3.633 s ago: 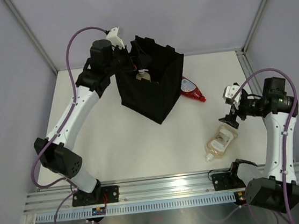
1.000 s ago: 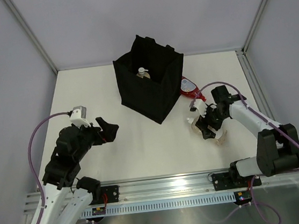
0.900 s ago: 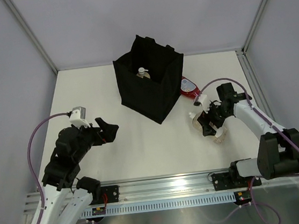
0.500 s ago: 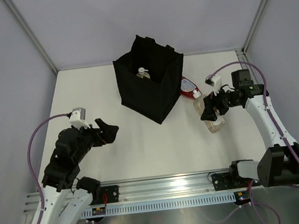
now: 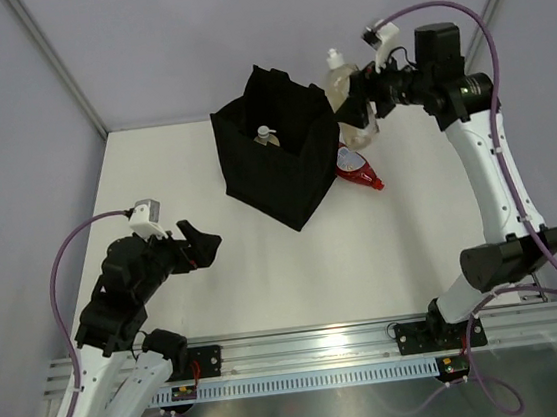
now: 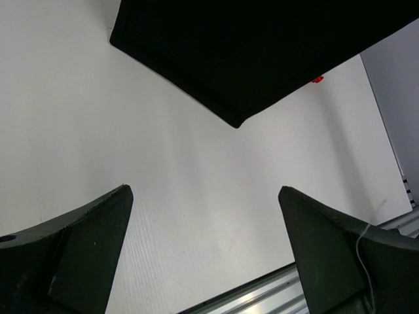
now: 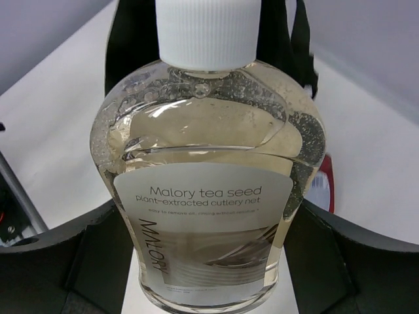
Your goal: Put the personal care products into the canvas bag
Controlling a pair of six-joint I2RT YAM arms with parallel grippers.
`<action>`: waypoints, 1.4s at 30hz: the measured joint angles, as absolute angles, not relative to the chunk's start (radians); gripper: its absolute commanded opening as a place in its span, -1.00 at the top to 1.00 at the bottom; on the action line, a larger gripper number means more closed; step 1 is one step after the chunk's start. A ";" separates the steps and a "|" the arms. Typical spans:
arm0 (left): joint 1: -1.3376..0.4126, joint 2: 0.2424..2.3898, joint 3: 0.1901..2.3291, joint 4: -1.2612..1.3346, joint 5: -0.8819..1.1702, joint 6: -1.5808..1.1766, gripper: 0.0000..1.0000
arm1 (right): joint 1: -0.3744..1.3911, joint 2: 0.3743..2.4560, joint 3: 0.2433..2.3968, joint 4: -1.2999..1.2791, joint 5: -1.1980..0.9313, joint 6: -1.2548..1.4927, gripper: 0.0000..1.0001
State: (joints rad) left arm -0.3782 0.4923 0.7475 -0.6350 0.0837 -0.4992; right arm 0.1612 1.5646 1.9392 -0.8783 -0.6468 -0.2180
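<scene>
Right gripper (image 5: 360, 109) clamps the amber-liquid bottle (image 5: 343, 82) by its lower body, white cap up and clear of the fingers. Half a second back it held the bottle low over the table (image 5: 265, 270), right of the canvas bag (image 5: 285, 173). Now it is raised high, just off the bag's far right corner and not yet over the opening. One capped bottle (image 5: 266, 136) already sits inside. Red squeeze bottle (image 5: 357, 169) lies just beside the bag's right side (likely next). Left gripper (image 5: 202, 240) hangs near left, jaws apart, empty.
</scene>
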 measured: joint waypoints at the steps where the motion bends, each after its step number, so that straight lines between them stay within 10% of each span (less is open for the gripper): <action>1: -0.378 0.492 0.753 -0.639 0.086 -0.499 -0.97 | 0.193 1.614 2.017 -0.874 -0.623 -0.205 1.00; 8: -0.378 0.459 0.756 -0.650 0.090 -0.506 -0.98 | 0.384 1.929 2.467 -0.809 -0.417 -0.120 1.00; 17: -0.378 0.435 0.709 -0.635 0.101 -0.525 -0.98 | 0.496 2.105 2.395 -0.631 -0.240 -0.024 1.00; 23: -0.378 0.435 0.686 -0.616 0.103 -0.525 -0.98 | 0.487 2.099 2.150 -0.604 -0.257 -0.048 0.31; 24: -0.378 0.435 0.677 -0.608 0.104 -0.525 -0.98 | 0.486 2.099 2.124 -0.623 -0.273 -0.070 -0.22; 27: -0.378 0.435 0.655 -0.594 0.109 -0.526 -0.98 | 0.484 2.097 2.096 -0.688 -0.365 -0.151 -0.99; 42: -0.378 0.437 0.638 -0.582 0.136 -0.533 -0.98 | 0.467 1.734 2.094 -0.728 -0.509 -0.409 -0.99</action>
